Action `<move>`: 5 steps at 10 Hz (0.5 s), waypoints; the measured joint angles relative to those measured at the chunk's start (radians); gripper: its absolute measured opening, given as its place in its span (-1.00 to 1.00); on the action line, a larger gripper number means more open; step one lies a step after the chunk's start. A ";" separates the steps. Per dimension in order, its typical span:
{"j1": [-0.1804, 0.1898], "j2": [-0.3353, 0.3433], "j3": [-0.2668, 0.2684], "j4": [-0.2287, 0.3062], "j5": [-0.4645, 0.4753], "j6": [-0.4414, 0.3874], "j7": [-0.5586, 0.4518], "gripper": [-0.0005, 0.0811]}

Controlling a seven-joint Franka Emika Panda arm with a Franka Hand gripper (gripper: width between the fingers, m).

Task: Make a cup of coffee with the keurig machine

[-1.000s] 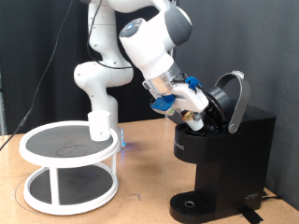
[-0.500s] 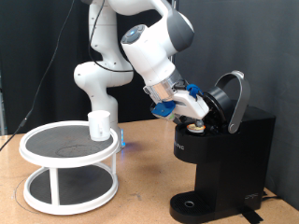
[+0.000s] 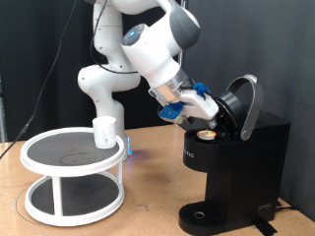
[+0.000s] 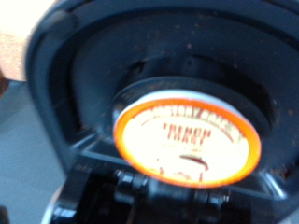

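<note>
The black keurig machine [image 3: 241, 162] stands at the exterior view's right with its rounded lid [image 3: 247, 102] tipped up. A tan-topped pod [image 3: 206, 132] with an orange rim sits in the open chamber, and it fills the wrist view [image 4: 187, 135] inside the black holder. My gripper [image 3: 204, 108], with blue parts, hovers just above and to the left of the chamber, apart from the pod, open and with nothing in it. No fingers show in the wrist view. The white cup [image 3: 105, 131] stands on the round stand at the exterior view's left, far from the gripper.
A white two-tier round stand [image 3: 49, 203] with a dark top occupies the exterior view's lower left on the wooden table [image 3: 148, 211]. The arm's white base [image 3: 103, 84] rises behind it. The machine's round drip base [image 3: 202, 216] is bare.
The gripper has let go of the pod, which now rests in the chamber. The hand has stayed in place.
</note>
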 joint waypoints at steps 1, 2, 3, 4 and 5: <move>-0.008 -0.025 -0.007 -0.001 0.003 -0.003 0.004 0.81; -0.014 -0.051 -0.015 -0.005 0.021 0.000 0.006 0.81; -0.022 -0.076 -0.022 -0.005 0.035 -0.001 0.012 0.81; -0.027 -0.098 -0.027 -0.011 0.036 -0.010 0.026 0.81; -0.027 -0.095 -0.026 -0.011 0.033 -0.010 0.023 0.81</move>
